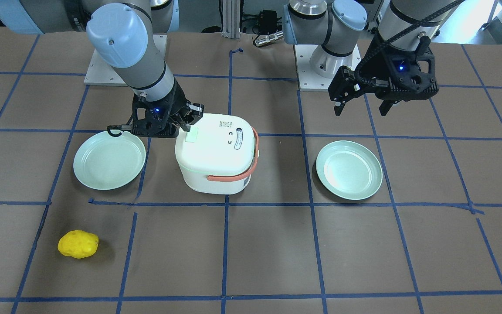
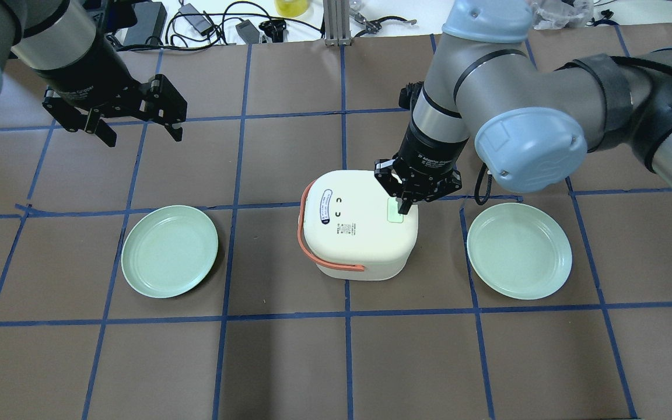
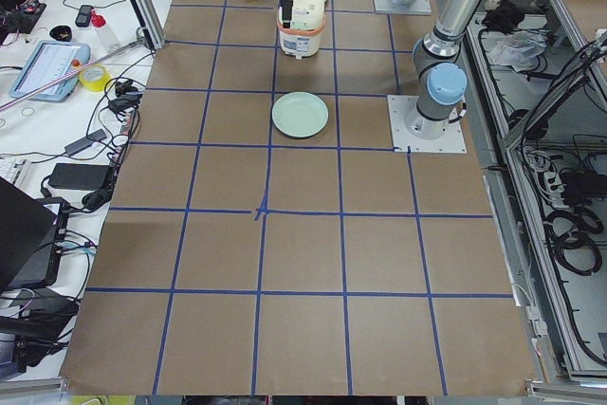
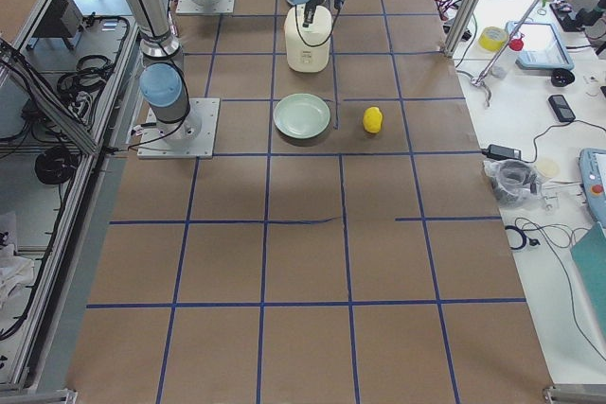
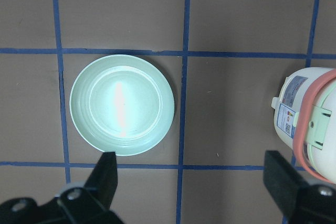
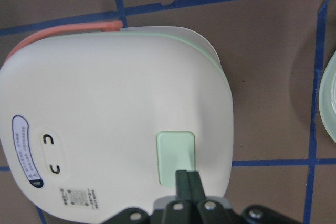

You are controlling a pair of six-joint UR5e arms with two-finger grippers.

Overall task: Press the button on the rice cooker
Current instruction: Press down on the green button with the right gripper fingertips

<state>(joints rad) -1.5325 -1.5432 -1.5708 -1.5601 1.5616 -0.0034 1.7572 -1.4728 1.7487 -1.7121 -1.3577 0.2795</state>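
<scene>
Overhead exterior: right end effector point(image 2: 404, 206) closed, tips over button point(image 2: 394, 214); label point(image 2: 327, 206) txt illegible.

The desk point(image 2: 289, 361) is viewed steeply from above by two fixed cameras, one set behind the robot and one facing it, and the rice cooker point(image 2: 359, 233) is centred in both. Two distant cameras are aimed along the desk from its ends, the rice cooker lying far off. The left wrist camera is pointed straight down at a plate point(image 5: 122, 104); the right wrist view is filled closely by the rice cooker.
</scene>
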